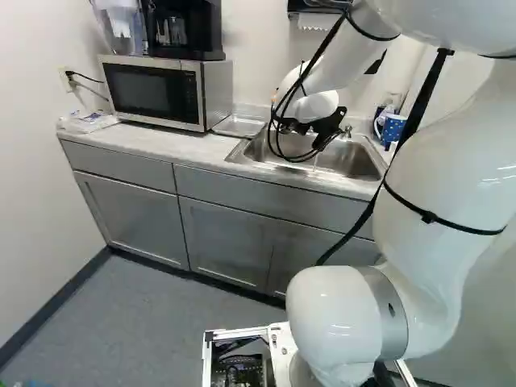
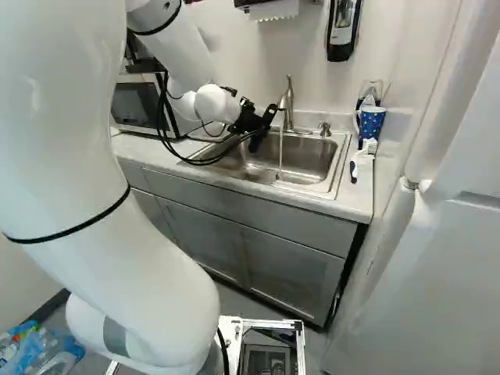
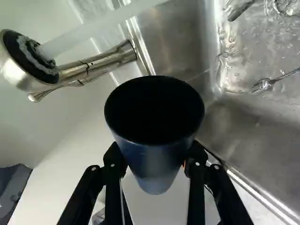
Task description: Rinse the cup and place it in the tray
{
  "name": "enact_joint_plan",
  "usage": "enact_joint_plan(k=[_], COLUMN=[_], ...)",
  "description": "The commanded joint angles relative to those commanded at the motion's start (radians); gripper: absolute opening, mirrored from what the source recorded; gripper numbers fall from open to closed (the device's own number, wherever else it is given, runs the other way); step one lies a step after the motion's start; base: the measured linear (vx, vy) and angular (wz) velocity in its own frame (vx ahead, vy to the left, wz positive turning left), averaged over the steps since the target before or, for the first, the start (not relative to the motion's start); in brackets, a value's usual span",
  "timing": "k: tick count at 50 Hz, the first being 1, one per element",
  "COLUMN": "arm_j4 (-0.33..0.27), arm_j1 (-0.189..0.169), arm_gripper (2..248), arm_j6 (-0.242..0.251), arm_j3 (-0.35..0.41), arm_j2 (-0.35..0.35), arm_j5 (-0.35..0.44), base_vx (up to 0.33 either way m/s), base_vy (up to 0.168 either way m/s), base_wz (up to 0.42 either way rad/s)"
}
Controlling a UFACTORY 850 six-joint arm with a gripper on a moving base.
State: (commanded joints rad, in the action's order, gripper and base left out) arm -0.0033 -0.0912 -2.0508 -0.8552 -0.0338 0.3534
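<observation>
From where I'm standing, pale walls meet behind a light worktop, with grey cabinets below its front edge. A microwave sits near the worktop's left end, a black appliance on top, an outlet on the wall beside it. A towel dispenser and a soap dispenser hang on the back wall. Dark baseboard edges the grey floor; clear bottles lie over at the left.
</observation>
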Motion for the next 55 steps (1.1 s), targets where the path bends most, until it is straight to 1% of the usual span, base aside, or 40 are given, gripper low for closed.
enact_joint_plan(k=[33, 36, 40, 55], arm_j4=[0.000, 0.000, 0.000, 0.000], arm_j1=[0.000, 0.000, 0.000, 0.000], arm_gripper=[125, 125, 125, 125], arm_j6=[0.002, 0.017, 0.049, 0.200], arm_j3=[0.000, 0.000, 0.000, 0.000], arm_j2=[0.000, 0.000, 0.000, 0.000], arm_j5=[0.000, 0.000, 0.000, 0.000], base_vx=[0.000, 0.000, 0.000, 0.000], base_vy=[0.000, 0.000, 0.000, 0.000], base_wz=[0.000, 0.000, 0.000, 0.000])
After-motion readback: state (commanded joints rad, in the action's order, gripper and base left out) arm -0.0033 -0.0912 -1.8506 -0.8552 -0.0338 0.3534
